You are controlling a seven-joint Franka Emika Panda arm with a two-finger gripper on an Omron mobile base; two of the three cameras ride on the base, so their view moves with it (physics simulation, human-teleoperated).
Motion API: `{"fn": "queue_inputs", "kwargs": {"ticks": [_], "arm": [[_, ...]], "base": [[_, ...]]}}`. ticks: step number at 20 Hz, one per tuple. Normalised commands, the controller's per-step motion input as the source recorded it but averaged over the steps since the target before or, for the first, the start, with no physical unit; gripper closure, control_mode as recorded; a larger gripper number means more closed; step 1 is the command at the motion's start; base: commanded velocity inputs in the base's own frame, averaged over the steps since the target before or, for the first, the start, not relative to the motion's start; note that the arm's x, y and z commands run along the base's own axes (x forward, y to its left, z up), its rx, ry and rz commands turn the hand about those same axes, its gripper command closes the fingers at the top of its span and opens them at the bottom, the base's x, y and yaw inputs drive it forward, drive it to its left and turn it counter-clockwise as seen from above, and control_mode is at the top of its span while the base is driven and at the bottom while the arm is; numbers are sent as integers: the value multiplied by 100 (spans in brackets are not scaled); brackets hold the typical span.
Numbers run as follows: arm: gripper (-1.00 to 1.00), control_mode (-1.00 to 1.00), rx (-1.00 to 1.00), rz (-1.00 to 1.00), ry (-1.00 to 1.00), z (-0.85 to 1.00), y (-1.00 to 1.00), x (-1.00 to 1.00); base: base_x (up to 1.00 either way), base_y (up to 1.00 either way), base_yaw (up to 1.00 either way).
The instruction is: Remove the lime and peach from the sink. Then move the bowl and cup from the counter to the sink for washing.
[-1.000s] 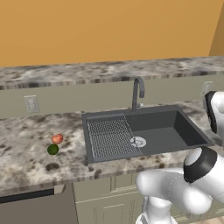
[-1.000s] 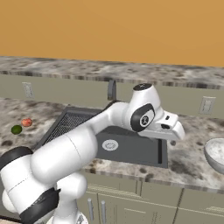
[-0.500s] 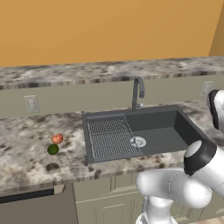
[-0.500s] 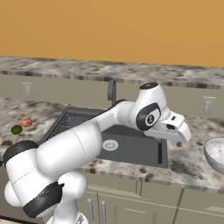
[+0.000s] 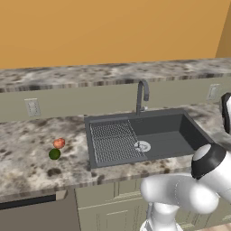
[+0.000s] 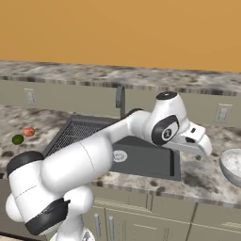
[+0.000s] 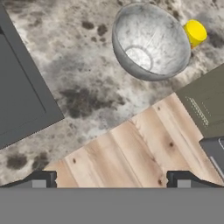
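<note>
The peach (image 5: 59, 143) and the lime (image 5: 54, 154) lie side by side on the counter left of the sink (image 5: 167, 135), also seen as peach (image 6: 28, 132) and lime (image 6: 18, 139). The dark basin (image 6: 146, 160) holds no fruit. Right of the sink stands the silvery bowl (image 7: 151, 41), upright, cut by the frame edge in the right base view (image 6: 233, 164). The yellow cup (image 7: 195, 32) stands just to the right of the bowl. My gripper (image 7: 111, 180) hangs open over the counter's front edge between sink and bowl, holding nothing; the hand (image 6: 193, 141) is short of the bowl.
A grey curved faucet (image 5: 142, 94) rises behind the sink. The sink's corner (image 7: 22, 100) lies left of the gripper. Below the counter edge are the wooden floor (image 7: 131, 148) and a cabinet front (image 7: 205, 100). A wall outlet (image 6: 222, 113) sits behind the bowl.
The arm has swung to the right, carrying the hand from over the sink's right edge toward the bowl. The jaws stayed open. The fruits have not moved.
</note>
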Motion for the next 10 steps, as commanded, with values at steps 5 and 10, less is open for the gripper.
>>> {"fn": "queue_inputs", "kwargs": {"ticks": [5,10], "arm": [[-100,-100,0,2,0,0,-20,-1],[-100,-100,0,7,0,0,-17,0]], "base": [[0,0,0],[0,0,0]]}}
